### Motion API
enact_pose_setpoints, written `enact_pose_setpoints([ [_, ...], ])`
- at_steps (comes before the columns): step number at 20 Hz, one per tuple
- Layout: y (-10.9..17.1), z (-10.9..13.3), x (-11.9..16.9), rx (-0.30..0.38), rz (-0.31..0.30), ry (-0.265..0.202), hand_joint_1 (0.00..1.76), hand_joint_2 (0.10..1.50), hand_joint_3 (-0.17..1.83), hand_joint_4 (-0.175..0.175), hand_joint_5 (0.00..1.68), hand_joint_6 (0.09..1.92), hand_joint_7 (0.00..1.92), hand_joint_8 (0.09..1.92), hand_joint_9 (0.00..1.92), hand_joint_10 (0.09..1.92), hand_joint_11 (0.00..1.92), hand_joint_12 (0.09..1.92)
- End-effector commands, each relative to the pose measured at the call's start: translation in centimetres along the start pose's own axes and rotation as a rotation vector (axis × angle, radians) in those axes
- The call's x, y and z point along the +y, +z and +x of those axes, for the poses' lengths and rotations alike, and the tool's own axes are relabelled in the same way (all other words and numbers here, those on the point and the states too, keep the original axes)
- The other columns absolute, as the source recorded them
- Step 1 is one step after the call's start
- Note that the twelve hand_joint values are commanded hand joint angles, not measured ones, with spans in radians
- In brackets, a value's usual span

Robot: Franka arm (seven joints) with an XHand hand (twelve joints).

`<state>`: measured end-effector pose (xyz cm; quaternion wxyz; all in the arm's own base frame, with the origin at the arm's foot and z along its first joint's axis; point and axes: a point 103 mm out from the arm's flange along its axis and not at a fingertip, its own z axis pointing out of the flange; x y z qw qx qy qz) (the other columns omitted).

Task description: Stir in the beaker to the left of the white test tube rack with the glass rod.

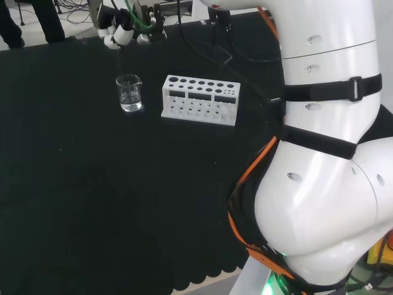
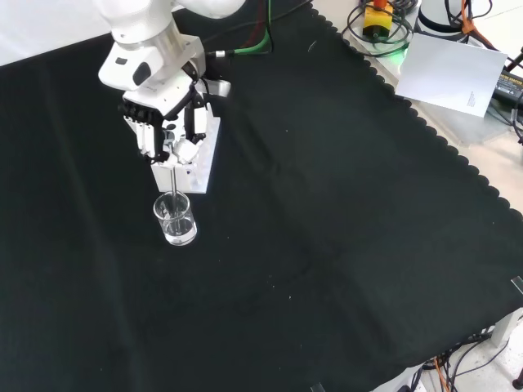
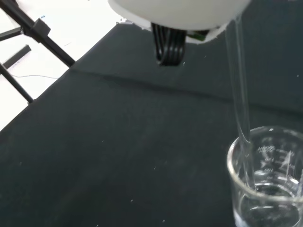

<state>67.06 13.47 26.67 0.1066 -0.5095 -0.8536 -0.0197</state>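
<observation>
In the head view, at the far left of the cloth, the hand is seen with its fingers curled round the top of one glass rod, which is held upright. Directly below the hand one beaker is stood on the black cloth, and the rod is only faintly made out there. Just right of the beaker, one white test tube rack is seen, set apart from it.

From the front view the hand is shown in front of the rack, part of which is hidden behind it. The rod is seen running down from the fingers into the beaker.

In the wrist view the rod is clearly shown passing over the rim, its lower end dipped in clear liquid inside the beaker.
</observation>
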Motion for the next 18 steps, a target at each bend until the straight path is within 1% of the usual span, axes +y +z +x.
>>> enact_pose_setpoints([
  [1, -0.4, -2.3, -0.7, 0.004, 0.000, 0.035, 1.31, 0.66, 0.80, -0.175, 1.08, 0.80, 1.17, 1.20, 1.60, 0.92, 1.68, 0.74],
  [6, -0.8, -2.9, -2.0, -0.001, -0.009, 0.050, 1.31, 0.66, 0.80, -0.175, 1.08, 0.80, 1.17, 1.20, 1.60, 0.92, 1.68, 0.74],
  [11, -1.2, -2.1, -2.5, -0.012, -0.015, 0.043, 1.31, 0.66, 0.80, -0.175, 1.08, 0.80, 1.17, 1.20, 1.60, 0.92, 1.68, 0.74],
  [18, -1.7, -0.6, -2.3, -0.035, -0.018, 0.026, 1.31, 0.66, 0.80, -0.175, 1.08, 0.80, 1.17, 1.20, 1.60, 0.92, 1.68, 0.74],
])
